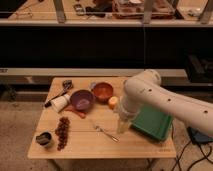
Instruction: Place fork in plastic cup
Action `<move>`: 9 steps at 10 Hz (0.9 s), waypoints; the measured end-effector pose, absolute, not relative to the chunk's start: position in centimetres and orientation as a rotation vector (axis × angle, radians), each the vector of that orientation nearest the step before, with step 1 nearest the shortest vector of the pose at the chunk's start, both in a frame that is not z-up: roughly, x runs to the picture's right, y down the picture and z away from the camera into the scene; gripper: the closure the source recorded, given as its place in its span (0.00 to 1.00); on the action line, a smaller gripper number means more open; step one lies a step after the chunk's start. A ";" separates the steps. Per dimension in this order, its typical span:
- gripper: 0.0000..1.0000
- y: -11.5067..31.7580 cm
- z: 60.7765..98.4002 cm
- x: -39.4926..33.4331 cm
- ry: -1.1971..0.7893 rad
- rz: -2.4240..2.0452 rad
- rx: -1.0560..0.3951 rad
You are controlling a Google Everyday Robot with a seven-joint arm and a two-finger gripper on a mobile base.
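Nearest, at the front-left of the pale wooden table [100, 150], a small dark cup [44, 139] stands upright beside a knobbly strip of dark round berries [63, 132]. The thin silver metal fork [104, 132] lies flat mid-table, just left of the gripper [123, 125]. Its pale fingers point down, spread wide and empty, beside a green tray [155, 125]. Farther back sit an orange-red stick [77, 113], a smooth purple bowl [82, 99], a white cup [60, 102] on its side, a round orange ball [113, 102] and an orange bowl [103, 91].
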State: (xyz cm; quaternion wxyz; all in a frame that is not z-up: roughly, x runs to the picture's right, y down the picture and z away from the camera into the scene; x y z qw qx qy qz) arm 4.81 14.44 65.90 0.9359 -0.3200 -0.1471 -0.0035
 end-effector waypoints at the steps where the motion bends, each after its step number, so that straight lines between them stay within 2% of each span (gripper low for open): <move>1: 0.35 15.5 67.3 3.6 -0.337 -0.002 -0.665; 9: 0.35 15.8 67.8 3.3 -0.353 -0.008 -0.666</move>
